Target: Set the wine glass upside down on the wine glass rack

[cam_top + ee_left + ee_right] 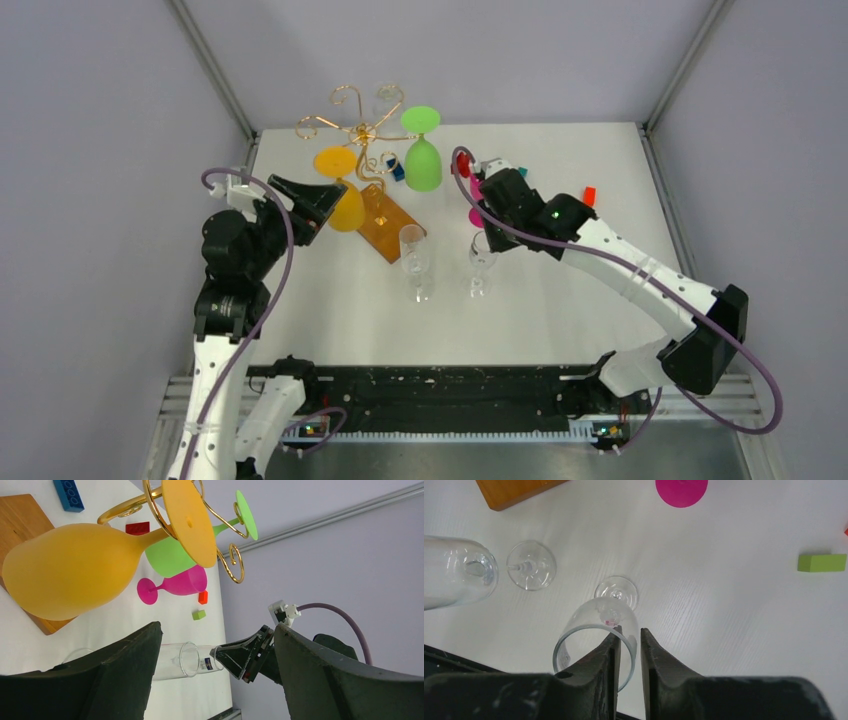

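A clear wine glass [482, 258] stands upright on the table right of centre. My right gripper [488, 235] hangs over its rim. In the right wrist view the gripper [629, 632] straddles the wall of the glass [574, 630]: one finger inside the bowl, the other outside, with a narrow gap still showing. The wine glass rack [362, 130], gold wire on a wooden base [385, 222], stands at the back. It holds a yellow glass [345, 205] and a green glass [422, 160] upside down. My left gripper [300, 205] is wide open beside the yellow glass [70, 570], holding nothing.
A second clear glass [414, 255] stands close to the left of the first, near the wooden base. A pink glass [182, 582] stands upright behind my right gripper. Small coloured blocks, among them a green block [821, 562], lie scattered at the back right.
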Controlling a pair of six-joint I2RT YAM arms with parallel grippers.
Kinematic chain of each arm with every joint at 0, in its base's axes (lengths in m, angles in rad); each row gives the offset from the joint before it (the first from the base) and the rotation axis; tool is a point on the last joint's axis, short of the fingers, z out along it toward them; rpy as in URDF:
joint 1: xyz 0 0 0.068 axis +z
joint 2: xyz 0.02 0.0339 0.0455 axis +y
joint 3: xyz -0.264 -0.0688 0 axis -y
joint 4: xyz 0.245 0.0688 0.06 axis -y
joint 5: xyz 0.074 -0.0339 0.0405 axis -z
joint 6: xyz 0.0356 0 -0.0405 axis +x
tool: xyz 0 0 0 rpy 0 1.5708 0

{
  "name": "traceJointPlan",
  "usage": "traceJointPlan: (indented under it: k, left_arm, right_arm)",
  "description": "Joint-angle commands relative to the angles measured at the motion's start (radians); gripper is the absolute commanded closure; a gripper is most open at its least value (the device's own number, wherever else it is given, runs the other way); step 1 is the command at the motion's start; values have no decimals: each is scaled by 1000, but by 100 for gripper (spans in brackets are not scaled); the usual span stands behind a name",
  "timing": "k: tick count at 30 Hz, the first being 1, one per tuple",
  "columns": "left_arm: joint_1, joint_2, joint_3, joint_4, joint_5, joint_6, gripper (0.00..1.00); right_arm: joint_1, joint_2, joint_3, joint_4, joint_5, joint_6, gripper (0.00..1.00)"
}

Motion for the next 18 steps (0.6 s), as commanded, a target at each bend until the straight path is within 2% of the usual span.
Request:
traceJointPlan:
  k: [1,4,8,13,18]
  left_arm:
    - [2,-11,1,50,-4,15,13]
    - [2,-15,6,46,-4,20,13]
    - [2,-23,14,37,-12,36,13]
    - [2,-40,17,15,-44,73,13]
    - [2,-42,20,39,-10,86,10]
  right_arm:
    - [-7,16,1,-8,-12,-23,82]
    - [-6,17,8,-10,-15,-24,86]
    - [-6,-6,28,-19,7,-27,96]
    - [-6,-68,31,-20,56,-31,99]
    - [-7,-158,48,-39,154,-30,100]
